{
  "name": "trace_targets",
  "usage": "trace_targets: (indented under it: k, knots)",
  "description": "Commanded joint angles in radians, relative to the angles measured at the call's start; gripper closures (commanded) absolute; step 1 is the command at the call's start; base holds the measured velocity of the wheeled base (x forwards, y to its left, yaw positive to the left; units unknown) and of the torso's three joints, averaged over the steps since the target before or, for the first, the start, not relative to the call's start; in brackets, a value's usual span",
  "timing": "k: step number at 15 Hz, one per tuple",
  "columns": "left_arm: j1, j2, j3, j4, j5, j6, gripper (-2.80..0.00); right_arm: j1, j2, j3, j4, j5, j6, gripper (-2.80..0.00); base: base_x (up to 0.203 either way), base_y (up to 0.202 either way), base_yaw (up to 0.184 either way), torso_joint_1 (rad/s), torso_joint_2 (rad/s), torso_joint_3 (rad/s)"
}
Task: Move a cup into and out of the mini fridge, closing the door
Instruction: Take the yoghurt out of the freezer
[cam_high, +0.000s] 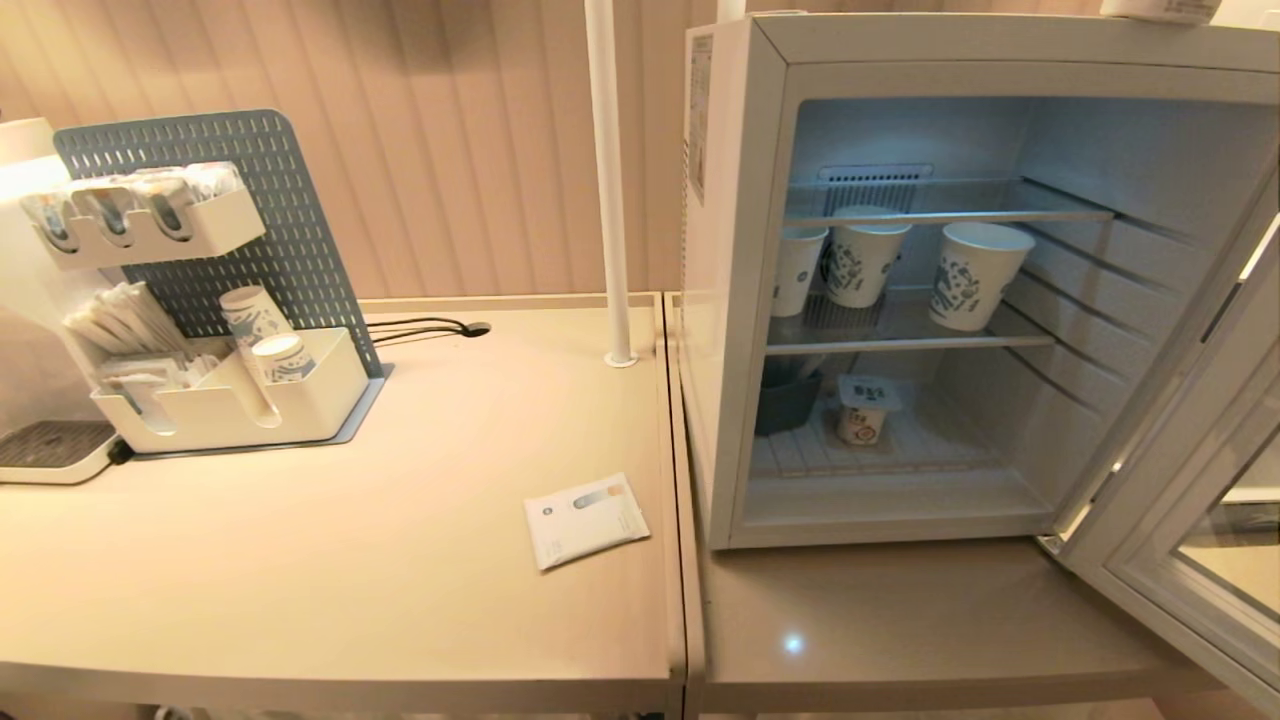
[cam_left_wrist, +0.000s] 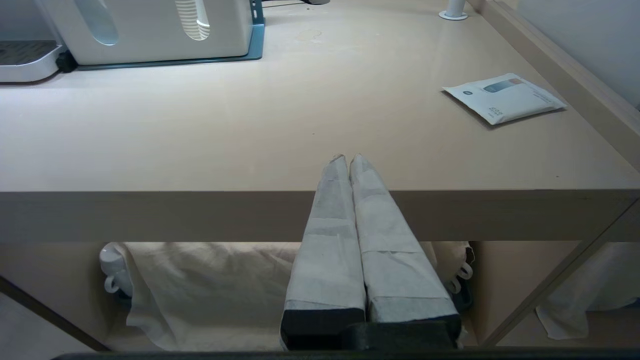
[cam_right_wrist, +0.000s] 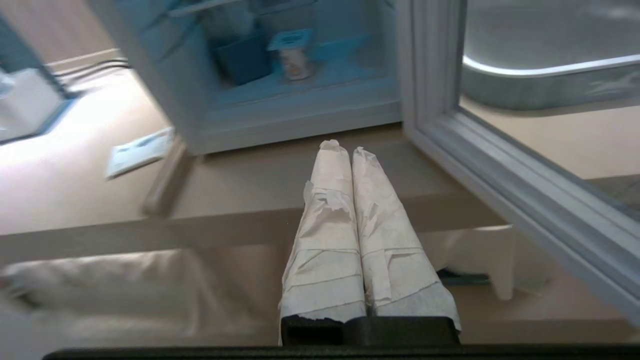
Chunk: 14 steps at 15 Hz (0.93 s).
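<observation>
White cup (cam_high: 865, 412) sits inside the mini fridge (cam_high: 745, 300), door (cam_high: 1180, 500) open, both grippers' fingers (cam_right_wrist: 340, 165) clenched empty, so closing and retrieval appear left.

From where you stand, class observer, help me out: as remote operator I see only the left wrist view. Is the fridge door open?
Observer: Yes. The door is swung wide on the mini fridge, on the robot's right.
Operator: Where is the cup?
Observer: The cup stands upright on the bottom level, beside a dark container.
Operator: What is on the shelf above?
Observer: Three taller paper cups with dark patterns.
Operator: And the right gripper?
Observer: The right gripper is shut and empty, in front of the fridge opening, not inside.
</observation>
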Motion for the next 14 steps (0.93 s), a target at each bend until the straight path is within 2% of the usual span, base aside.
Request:
trace_targets:
  k: [1,2,3,5,11,14]
  knots:
    - [-0.001,-0.002,0.002,0.0,0.0,-0.001,0.0,-0.001,-0.057,0.264,-0.314,-0.031,-0.048,0.0,0.0,0.0,0.0,0.0,0.0,0.0]
    - [-0.001,-0.002,0.002,0.0,0.0,-0.003,0.0,-0.001,-0.06,0.405,-0.46,-0.041,-0.115,0.0,0.0,0.0,0.0,0.0,0.0,0.0]
    - [-0.001,-0.002,0.002,0.0,0.0,-0.003,0.0,-0.001,-0.062,0.509,-0.552,-0.046,-0.166,0.0,0.0,0.0,0.0,0.0,0.0,0.0]
    - [-0.001,-0.001,0.002,0.0,0.0,-0.003,0.0,-0.002,-0.062,0.603,-0.558,-0.056,-0.211,0.0,0.0,0.0,0.0,0.0,0.0,0.0]
    - [-0.001,-0.002,0.002,0.0,0.0,-0.001,0.0,-0.001,0.0,0.57,-0.534,-0.066,-0.226,0.0,0.0,0.0,0.0,0.0,0.0,0.0]
    - [-0.001,-0.002,0.002,0.0,0.0,-0.001,0.0,-0.002,0.023,0.535,-0.531,-0.052,-0.261,0.0,0.0,0.0,0.0,0.0,0.0,0.0]
